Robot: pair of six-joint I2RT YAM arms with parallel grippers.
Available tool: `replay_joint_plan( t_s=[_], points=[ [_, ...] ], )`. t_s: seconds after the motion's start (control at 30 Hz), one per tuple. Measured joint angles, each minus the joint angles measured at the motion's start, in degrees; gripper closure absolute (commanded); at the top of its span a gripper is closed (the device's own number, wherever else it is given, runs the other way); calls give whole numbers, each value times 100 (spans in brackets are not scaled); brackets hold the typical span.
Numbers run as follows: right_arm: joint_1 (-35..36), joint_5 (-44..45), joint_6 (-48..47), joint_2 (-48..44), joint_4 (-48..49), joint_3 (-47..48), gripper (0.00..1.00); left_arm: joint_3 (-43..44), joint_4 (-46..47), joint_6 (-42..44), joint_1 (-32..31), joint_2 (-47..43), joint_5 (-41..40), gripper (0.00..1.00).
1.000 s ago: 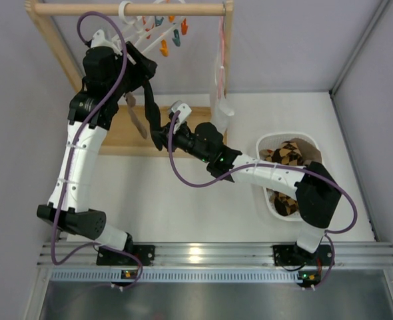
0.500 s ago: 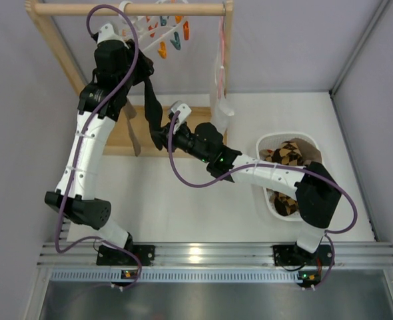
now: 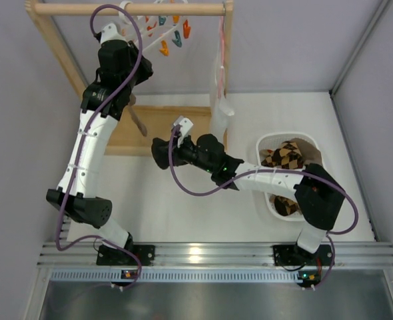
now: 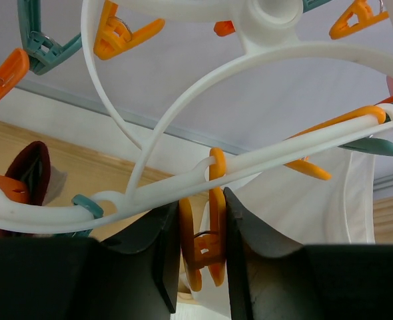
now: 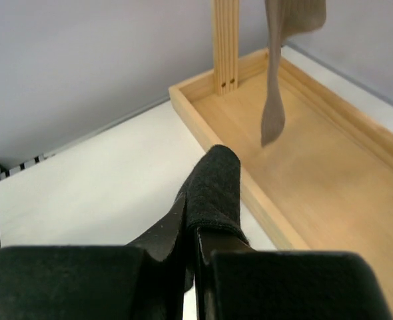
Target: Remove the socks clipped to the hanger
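Black sock freed, held by right gripper (left gripper pinching clip).

White hanger, orange clip, teal clip, black sock, seemingly brown sock

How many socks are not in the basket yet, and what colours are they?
Black socks: 1, pinched in the right hand
Brown socks: 1, hanging from the hanger
Total: 2
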Motion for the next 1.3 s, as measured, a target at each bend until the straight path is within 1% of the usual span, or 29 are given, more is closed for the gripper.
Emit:
replay_joint_plan(
  t_s=[0.07,0.1,0.13,0.17,0.23,0.33,0.37,0.47,0.57,0.63,0.77,0.87,1.0,1.13,1.17,1.2,1.23,1.3],
  points=[
    [2,42,-7,-109,-76,-173,100,0,2,-7,0,0,13,66],
    [2,74,-11,-197,-101,-264,100,-2,2,-9,0,-4,37,59],
    [2,118,-13,-339,-138,-413,100,-20,4,-7,0,-11,46,46],
    [2,164,-13,-533,-210,-577,100,-68,-2,11,2,-37,76,39],
    [7,293,-9,-1019,-341,-973,100,-192,-4,-7,-2,-116,201,23],
    [11,544,22,-2009,-800,-1565,100,-439,-4,-11,-17,-339,483,16],
    [11,667,50,-2387,-999,-1735,100,-540,2,-17,-22,-437,577,9],
    [-9,1113,212,-3497,-1637,-2144,100,-999,0,-48,-26,-896,793,2],
    [-122,1572,463,-4505,-2339,-2490,100,-1709,87,-164,-26,-1558,935,2],
    [-321,1838,678,-5119,-2876,-2680,100,-2468,214,-256,-26,-2201,1023,2],
    [-868,2420,1099,-5945,-3847,-2841,100,-3829,267,-385,-26,-3471,1182,2],
    [-1226,2865,1414,-6430,-4419,-2938,100,-4468,282,-341,-28,-4111,1228,2],
    [-1620,3359,1814,-7027,-4841,-3270,100,-5045,227,-144,-28,-4898,1268,2],
    [-2234,3563,2127,-7276,-5115,-3628,100,-5169,28,127,-28,-5425,1255,2],
    [-2417,3569,2201,-7270,-5134,-3709,95,-5165,-20,212,-28,-5510,1235,2],
    [-2629,3545,2271,-7237,-5149,-3788,63,-5139,-116,304,-28,-5565,1198,2],
    [-2839,3493,2365,-7189,-5158,-3858,43,-5084,-249,407,-26,-5574,1154,2],
    [-3230,3331,2435,-7025,-5191,-3923,27,-4927,-516,577,-26,-5530,1067,2]
  ],
)
